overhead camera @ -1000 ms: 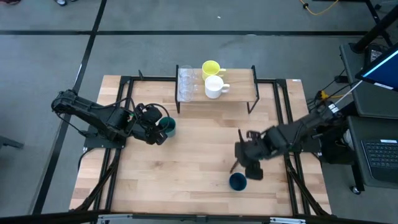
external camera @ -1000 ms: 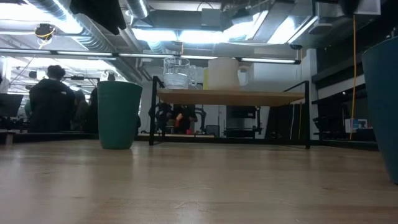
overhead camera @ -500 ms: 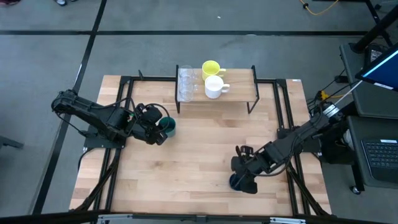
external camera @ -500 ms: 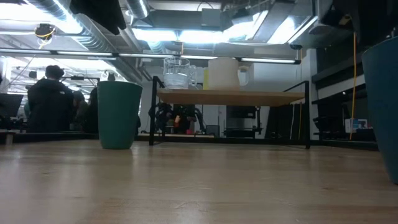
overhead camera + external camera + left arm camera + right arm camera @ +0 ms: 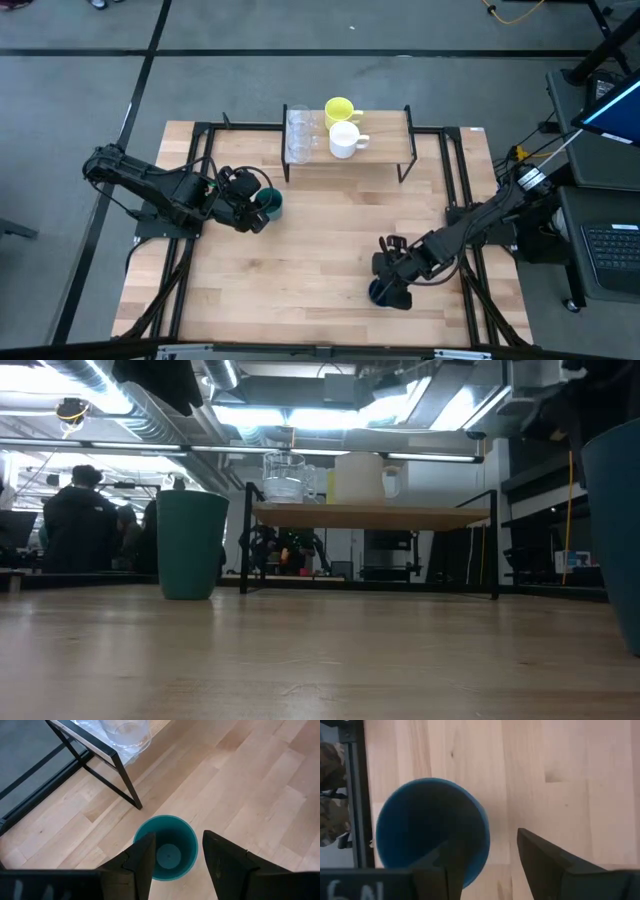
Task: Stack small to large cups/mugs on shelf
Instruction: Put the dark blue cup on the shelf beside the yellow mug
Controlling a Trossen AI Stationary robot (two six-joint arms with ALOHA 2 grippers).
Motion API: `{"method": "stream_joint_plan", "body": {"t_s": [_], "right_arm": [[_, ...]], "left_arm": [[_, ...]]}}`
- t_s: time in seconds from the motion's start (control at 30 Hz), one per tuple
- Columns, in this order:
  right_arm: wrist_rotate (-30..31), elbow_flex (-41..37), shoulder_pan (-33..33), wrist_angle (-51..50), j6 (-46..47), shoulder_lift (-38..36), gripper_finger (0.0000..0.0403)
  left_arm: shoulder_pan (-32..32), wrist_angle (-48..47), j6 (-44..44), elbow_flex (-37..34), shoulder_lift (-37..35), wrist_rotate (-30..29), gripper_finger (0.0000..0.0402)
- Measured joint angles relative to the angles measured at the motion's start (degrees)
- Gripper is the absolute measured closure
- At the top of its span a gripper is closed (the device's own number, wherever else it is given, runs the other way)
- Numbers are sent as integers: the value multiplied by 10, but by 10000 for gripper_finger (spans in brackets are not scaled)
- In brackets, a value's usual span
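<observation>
A: Where do we have the right gripper (image 5: 385,283)?

B: Low over the dark navy cup (image 5: 432,830), near the desk's (image 5: 310,250) front edge, right of the middle. In the right wrist view its fingers (image 5: 555,865) are spread, one over the cup's inside and one outside the rim. We cannot tell whether either finger touches the wall, so we call it released.

A: And the left gripper (image 5: 255,208)?

B: It sits above the teal-green cup (image 5: 166,847), left of the desk's middle, just in front of the shelf's (image 5: 385,150) left front leg. From the left wrist view we see the cup upright well below the two parted fingers (image 5: 140,862), with the left one overlapping its rim in the picture. Nothing is clenched.

A: What do we see on the shelf?

B: It stands at the desk's back edge. The two clear cups (image 5: 299,136) are at its left end, one behind the other. The yellow mug (image 5: 339,108) is at the back near the middle, and the white mug (image 5: 345,140) is just in front of it, handle pointing right.

A: And from table height?

B: We see the teal-green cup standing upright on the wood, left of the shelf, with a person (image 5: 82,520) in dark clothing in the room beyond.
</observation>
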Motion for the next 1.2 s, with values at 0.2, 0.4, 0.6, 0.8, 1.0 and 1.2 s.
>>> {"method": "stream_joint_plan", "body": {"t_s": [0.2,0.4,0.6,0.8,1.0,1.2], "right_arm": [[0,-40,0,47,0,0,231],[-1,-63,-1,64,15,1,238],[-19,-68,-1,75,14,9,309],[-23,-26,-29,12,-32,4,389],[-20,125,-132,-173,-196,-7,395],[-18,286,-226,-253,-289,-12,396]], "left_arm": [[0,0,0,0,0,0,243],[0,0,-1,0,0,0,243],[0,3,-2,0,0,0,243],[0,3,-2,0,0,0,243],[0,3,-2,0,0,0,243],[0,3,1,0,0,0,243]]}}
